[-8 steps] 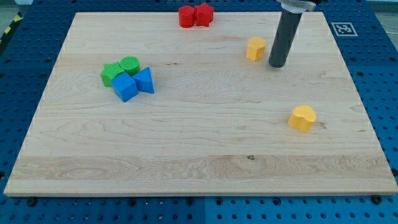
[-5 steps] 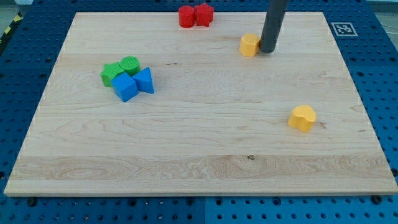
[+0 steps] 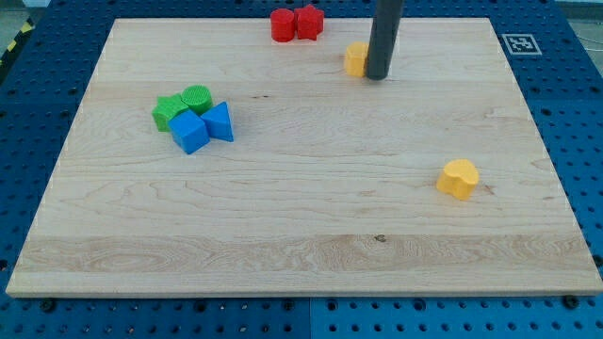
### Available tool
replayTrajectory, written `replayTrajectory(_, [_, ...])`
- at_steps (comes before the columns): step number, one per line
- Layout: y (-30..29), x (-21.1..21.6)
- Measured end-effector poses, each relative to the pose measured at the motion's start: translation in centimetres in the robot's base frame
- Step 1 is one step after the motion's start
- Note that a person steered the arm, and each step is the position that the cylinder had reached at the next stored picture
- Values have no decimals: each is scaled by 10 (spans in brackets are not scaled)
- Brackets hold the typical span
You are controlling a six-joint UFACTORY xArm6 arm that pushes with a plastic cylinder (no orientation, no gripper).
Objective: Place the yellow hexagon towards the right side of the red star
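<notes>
Pushing stage recorded, task judged partly done: the yellow hexagon is logged near the view's top of the wooden counter, a short way to the view's right of the red star but lower and apart from it, so a further shove up and leftward is judged outstanding. Red star: at the top edge, touching a second red block on its left, shape not made out. Pincer: none is fitted and none is seen, so no opening can be stated and nothing is held; in its place, my tip, the lower end of a dark upright rod, is entered as pressed against the hexagon's right face, partly covering it. Other stock, untouched: a yellow block well apart at the view's right, shape uncertain; a cluster at the left of two green blocks, a blue cube and a blue triangle, mutually touching.
</notes>
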State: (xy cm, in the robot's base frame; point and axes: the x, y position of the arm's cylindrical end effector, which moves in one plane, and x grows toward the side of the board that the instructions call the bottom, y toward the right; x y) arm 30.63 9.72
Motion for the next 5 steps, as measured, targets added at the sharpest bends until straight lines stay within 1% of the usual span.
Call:
replayTrajectory(1, [-2,-6])
replayTrajectory(2, [-5,11])
replayTrajectory(3, [-18,7])
replayTrajectory(4, [-23,-18])
replayTrajectory(5, [-23,-23])
